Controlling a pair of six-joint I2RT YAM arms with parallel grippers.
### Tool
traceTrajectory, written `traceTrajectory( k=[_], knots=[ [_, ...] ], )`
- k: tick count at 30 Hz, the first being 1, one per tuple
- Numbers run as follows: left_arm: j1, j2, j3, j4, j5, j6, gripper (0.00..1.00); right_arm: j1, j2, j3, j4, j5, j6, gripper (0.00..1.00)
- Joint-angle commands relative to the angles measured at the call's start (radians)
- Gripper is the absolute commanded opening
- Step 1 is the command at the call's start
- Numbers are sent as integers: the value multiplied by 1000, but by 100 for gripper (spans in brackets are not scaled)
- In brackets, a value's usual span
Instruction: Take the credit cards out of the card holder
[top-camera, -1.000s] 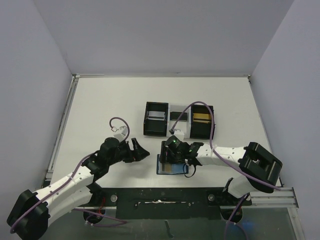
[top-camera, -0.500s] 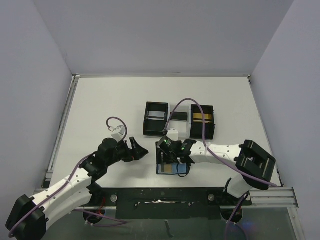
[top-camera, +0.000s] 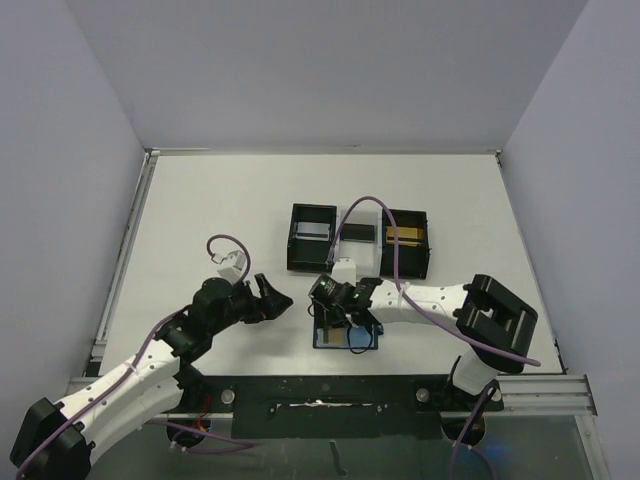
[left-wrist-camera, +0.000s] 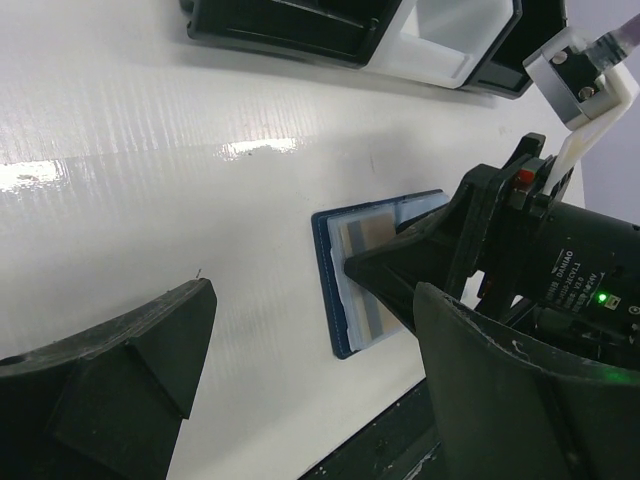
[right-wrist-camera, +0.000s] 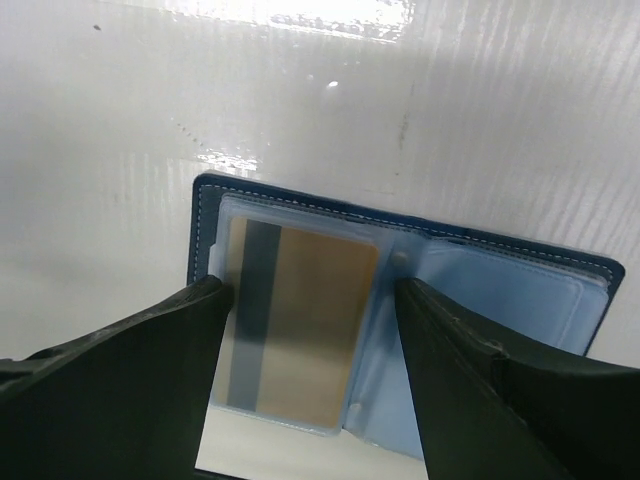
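Observation:
The dark blue card holder (top-camera: 345, 336) lies spread open on the table near the front edge, clear pockets up. A gold credit card (right-wrist-camera: 300, 325) with a dark stripe sits in its left pocket. My right gripper (right-wrist-camera: 310, 295) hangs low over it, open. One finger is at the pocket's left edge and the other by the fold, so the jaws straddle the card. From above, the right gripper (top-camera: 345, 312) hides much of the holder. My left gripper (top-camera: 276, 300) is open, empty, and left of the holder. In its own view the holder (left-wrist-camera: 328, 270) lies ahead of the left gripper (left-wrist-camera: 315, 300).
Two black open boxes joined by a white tray stand behind the holder. The left box (top-camera: 312, 238) holds a silver-grey card, the right box (top-camera: 405, 243) a gold one, and the tray (top-camera: 357, 233) a dark one. The black front rail (top-camera: 320, 385) runs just below the holder.
My right gripper has slid left across the open holder and its jaws have widened around the gold card. The left arm has crept slightly left, still open.

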Motion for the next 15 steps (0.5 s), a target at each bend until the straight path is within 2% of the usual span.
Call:
traceTrajectory(
  k=[1,3,9,15],
  knots=[
    [4,12,27,27,-7,10,80,7,36,-4,42,-3,18,68],
    [5,19,23,32,1,9,80,6,35,-9,44,-9,27,72],
    [5,18,21,33,-1,7,80,5,-20,-6,49,-14,3,75],
    [4,18,24,34,-4,3,80,8,14,25,26,-2,-2,76]
  ],
)
